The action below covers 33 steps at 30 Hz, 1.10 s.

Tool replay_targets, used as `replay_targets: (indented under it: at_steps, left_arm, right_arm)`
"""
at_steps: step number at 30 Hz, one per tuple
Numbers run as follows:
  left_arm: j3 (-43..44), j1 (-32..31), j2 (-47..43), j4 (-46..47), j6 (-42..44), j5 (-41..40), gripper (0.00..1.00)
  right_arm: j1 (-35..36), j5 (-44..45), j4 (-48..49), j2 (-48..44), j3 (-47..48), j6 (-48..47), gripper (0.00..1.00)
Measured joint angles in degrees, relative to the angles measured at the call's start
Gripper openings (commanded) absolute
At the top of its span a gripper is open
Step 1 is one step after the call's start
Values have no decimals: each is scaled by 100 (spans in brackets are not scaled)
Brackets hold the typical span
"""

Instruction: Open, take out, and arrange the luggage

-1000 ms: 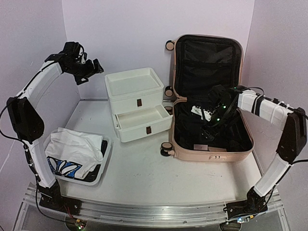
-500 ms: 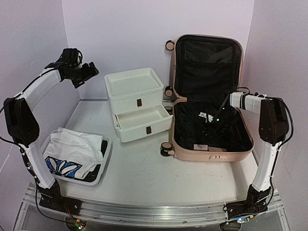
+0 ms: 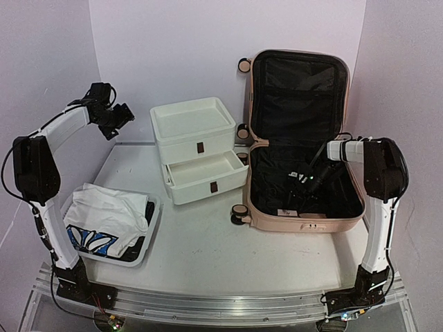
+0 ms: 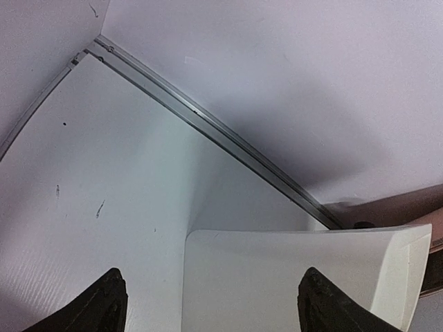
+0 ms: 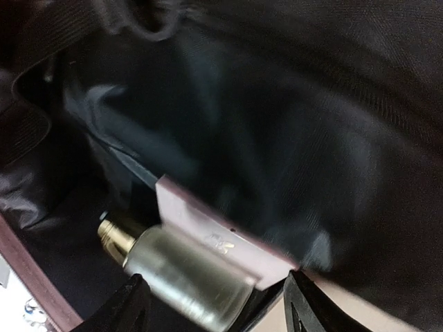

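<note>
Pink hard-shell luggage (image 3: 304, 221) sits on the right of the bench (image 3: 208, 263), black lining showing. Opening is done: lid stands upright against the back wall. Unpacking isn't: a gold-capped bottle (image 5: 183, 266) and a mauve box (image 5: 221, 242) lie in the lower shell, so I'd judge take-out and arranging are both left to do. Right fingers (image 5: 308, 311) are spread either side of the bottle, not gripping. Left fingers (image 4: 332, 308) are open, holding nothing, raised near the back wall left of the white drawer unit (image 3: 197, 149). Clothes sit in the basket (image 3: 147, 249) front left.

left gripper (image 4: 218, 306) fingertips wide apart, empty, left of white drawer unit (image 4: 291, 277); table-wall seam (image 4: 208, 124) runs behind the unit.
</note>
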Motion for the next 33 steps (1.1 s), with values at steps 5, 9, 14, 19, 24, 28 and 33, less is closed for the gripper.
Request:
replay_targets:
  at_steps: [5,9,14,19,24,28,33]
  left_arm:
    - [66,7,278,-22,-44,118,85]
    - [122,4,407,-83,-48,151,85]
    - [223,4,448,-133,-48,162,85]
    - [236,4,448,-162,-48,164,85]
    - [236,7,448,-175,-98,223,84]
    - [236,4,448,-175,-144,269,84]
    - [236,7,448,-179,-146,321,84]
  right_arm:
    - [0,26,37,101,0,39,73]
    - [15,72,26,109,0,39,73]
    - [31,59,9,125,0,-2,74]
    - [118,529,-11,39,0,15,75]
    - [254,1355,-70,-205,72,103,75]
    - [520,2111,-140,-372,264,293,79]
    - [1047,3416,-848,-291,898,1012,80]
